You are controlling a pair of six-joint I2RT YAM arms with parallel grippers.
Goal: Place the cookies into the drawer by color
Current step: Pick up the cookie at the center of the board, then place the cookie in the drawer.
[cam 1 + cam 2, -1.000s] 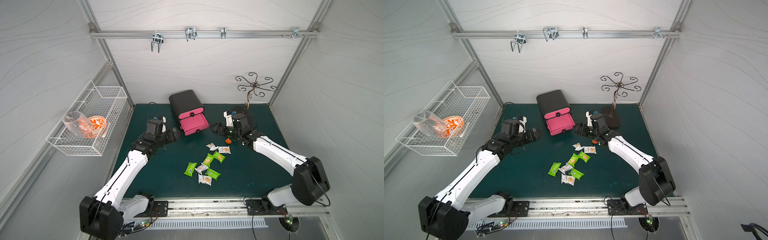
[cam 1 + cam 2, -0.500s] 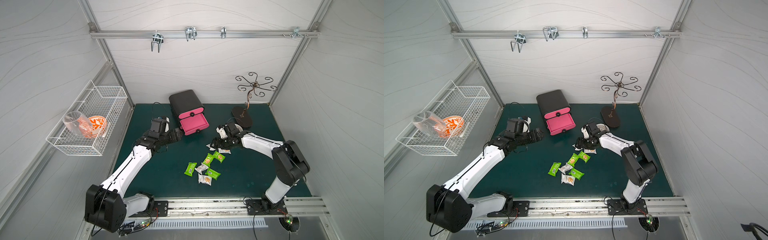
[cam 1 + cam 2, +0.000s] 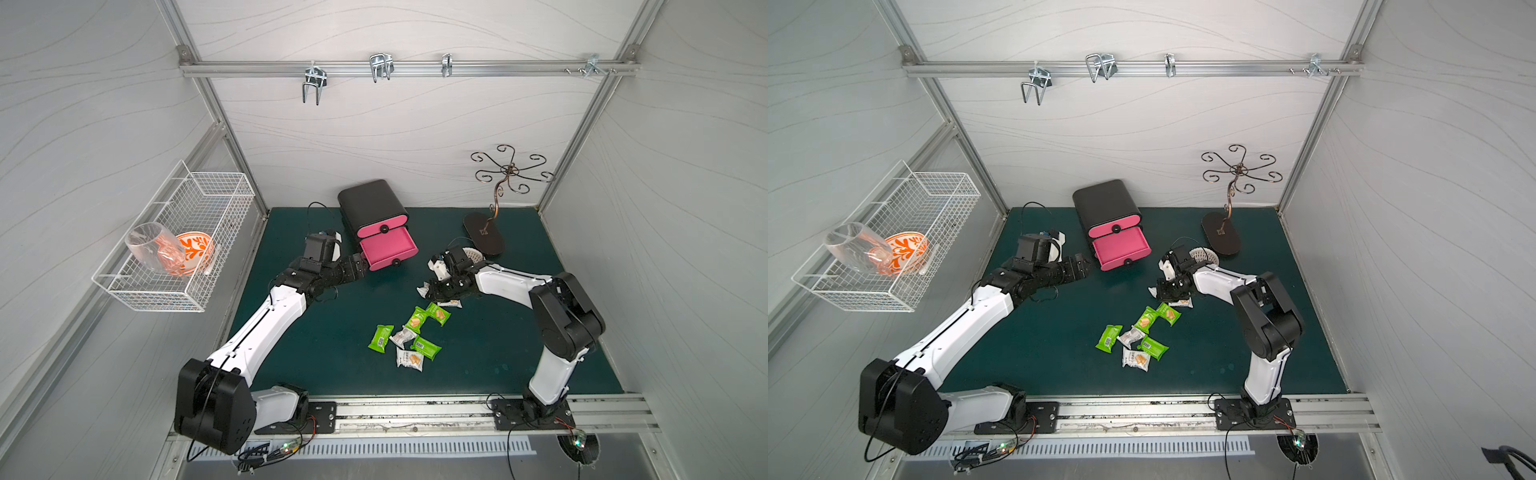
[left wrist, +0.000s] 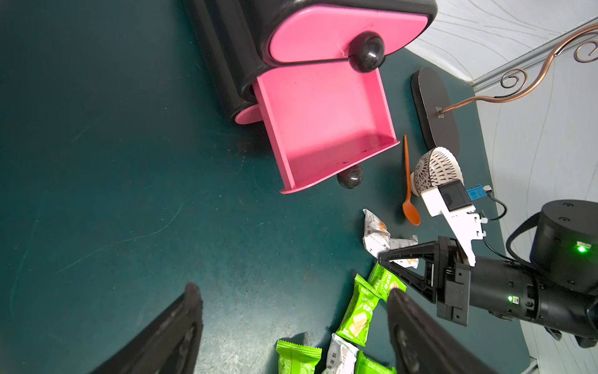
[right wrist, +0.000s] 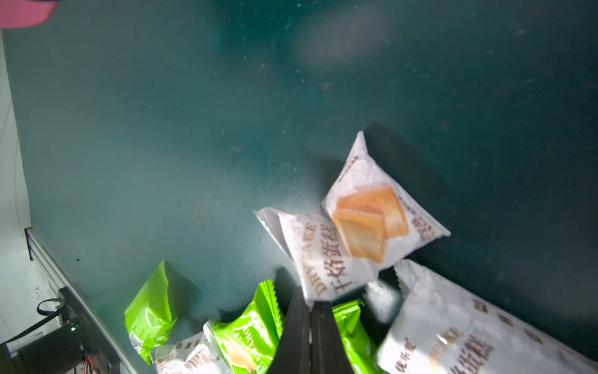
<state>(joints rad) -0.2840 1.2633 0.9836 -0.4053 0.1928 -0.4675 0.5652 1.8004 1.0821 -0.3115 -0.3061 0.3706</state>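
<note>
One tool waits: the left gripper (image 3: 358, 266) hangs with jaws spread just beside the left wall of the open, bare pink plastic drawer (image 3: 388, 248), near the back edge of the dark green worktop (image 3: 316, 332). Loose green and white foil-wrapped cookies (image 3: 417, 319) lie mid-worktop. At the back right of that scatter, the right gripper (image 5: 310, 306) pinches one crimped corner of a white biscuit-printed packet (image 5: 343, 246). So thin a hold may slip in transit, or drag the neighbouring white packet (image 5: 453, 330) along.
</note>
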